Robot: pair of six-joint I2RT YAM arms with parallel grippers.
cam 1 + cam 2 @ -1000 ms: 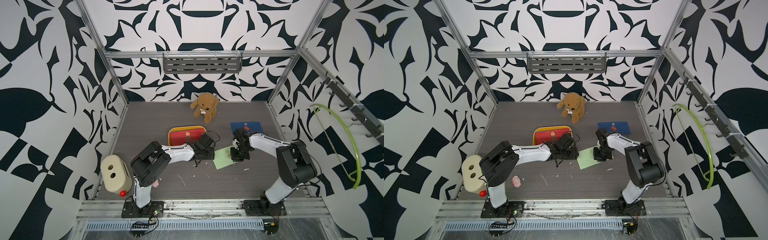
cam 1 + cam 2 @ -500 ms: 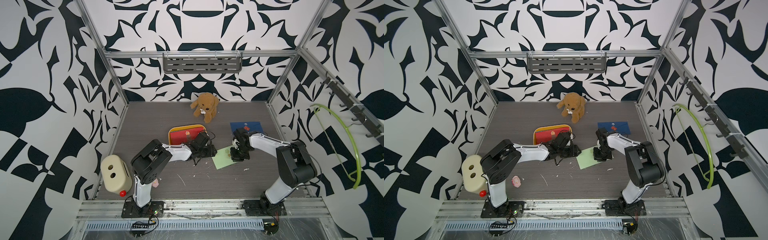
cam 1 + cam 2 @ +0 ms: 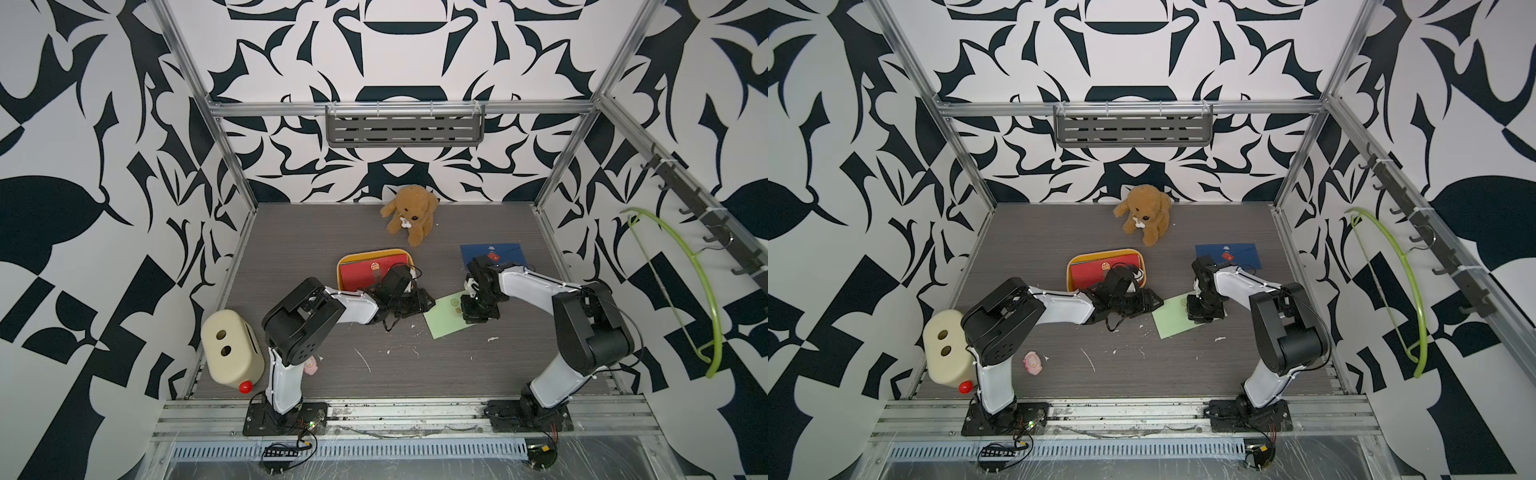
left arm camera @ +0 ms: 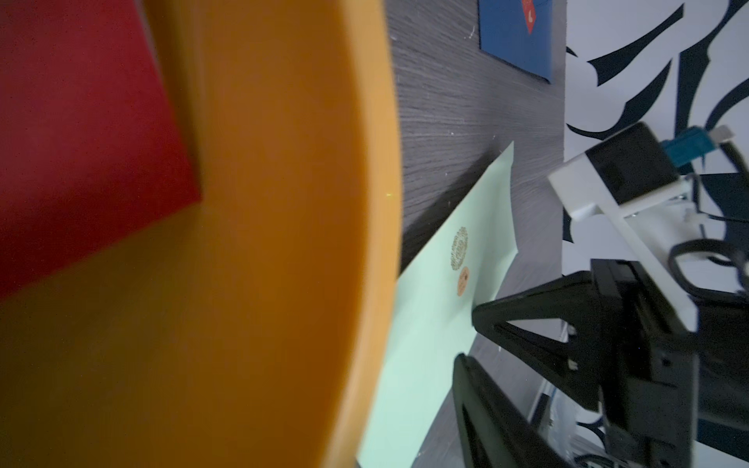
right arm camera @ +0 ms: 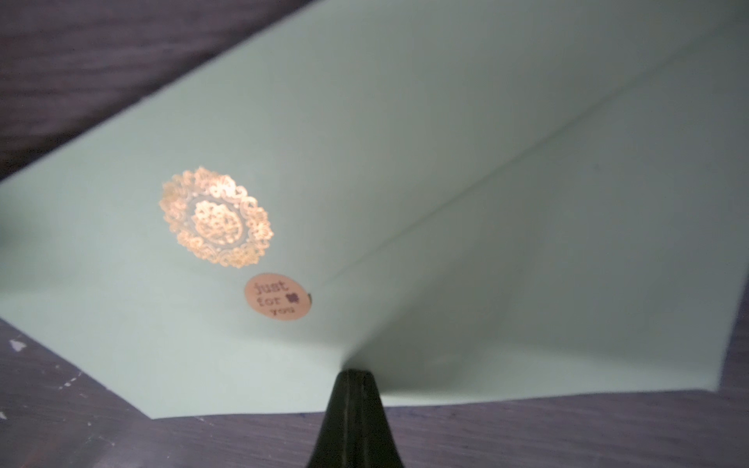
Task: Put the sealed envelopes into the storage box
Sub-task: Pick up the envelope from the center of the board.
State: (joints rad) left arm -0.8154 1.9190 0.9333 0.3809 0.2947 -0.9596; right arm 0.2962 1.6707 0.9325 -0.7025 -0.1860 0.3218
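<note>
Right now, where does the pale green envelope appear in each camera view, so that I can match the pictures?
In a top view: the pale green envelope is just right of the storage box.
In a top view: same place.
Left wrist: beside the storage box's yellow rim.
Right wrist: it fills most of the picture, edge pinched by the right hand.
Shared landmark: its round gold seal.

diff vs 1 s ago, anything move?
The left gripper turned slightly beside the storage box, its open jaws now pointing at the pale green envelope. Nothing was grabbed or released. The right gripper stays shut on that envelope's edge. The navy envelope and the boxed red envelope are unmoved.
</note>
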